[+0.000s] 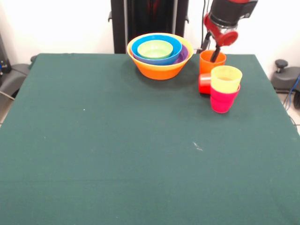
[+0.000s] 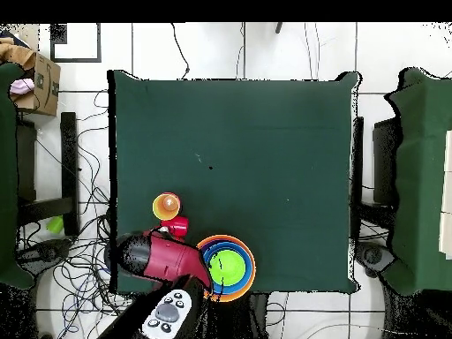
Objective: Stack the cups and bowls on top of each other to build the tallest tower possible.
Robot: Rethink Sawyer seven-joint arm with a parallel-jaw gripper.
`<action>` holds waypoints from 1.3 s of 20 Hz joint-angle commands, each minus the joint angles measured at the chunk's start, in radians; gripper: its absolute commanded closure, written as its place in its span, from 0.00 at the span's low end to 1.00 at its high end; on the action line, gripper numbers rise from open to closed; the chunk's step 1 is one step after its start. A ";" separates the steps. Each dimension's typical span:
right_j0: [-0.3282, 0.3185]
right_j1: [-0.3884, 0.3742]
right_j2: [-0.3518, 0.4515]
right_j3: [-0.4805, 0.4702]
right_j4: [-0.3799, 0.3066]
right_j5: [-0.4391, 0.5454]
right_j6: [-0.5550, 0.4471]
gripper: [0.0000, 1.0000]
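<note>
The Sawyer arm [image 1: 228, 18] shows a glossy red cylindrical casing with black joints, ending in a slim dark gripper [image 1: 215, 54]; grey buttons dot its black base section.

The dark green cloth-covered table [image 2: 265, 159] carries a nest of round glossy plastic bowls [image 2: 228, 267] near one edge: light green innermost, blue around it, orange outermost. The red and black robot arm [image 2: 163, 256] lies beside it. A yellow tapered plastic cup [image 2: 166, 206] stands near a red one [image 2: 177, 226].
</note>
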 commanded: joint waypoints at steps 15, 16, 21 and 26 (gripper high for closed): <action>-0.039 0.091 0.140 -0.031 0.013 -0.114 0.100 0.00; -0.043 0.098 0.154 -0.028 0.016 -0.131 0.101 0.00; -0.040 0.101 0.198 -0.008 0.030 -0.164 0.117 0.00; -0.016 0.094 0.212 0.003 0.040 -0.175 0.142 0.00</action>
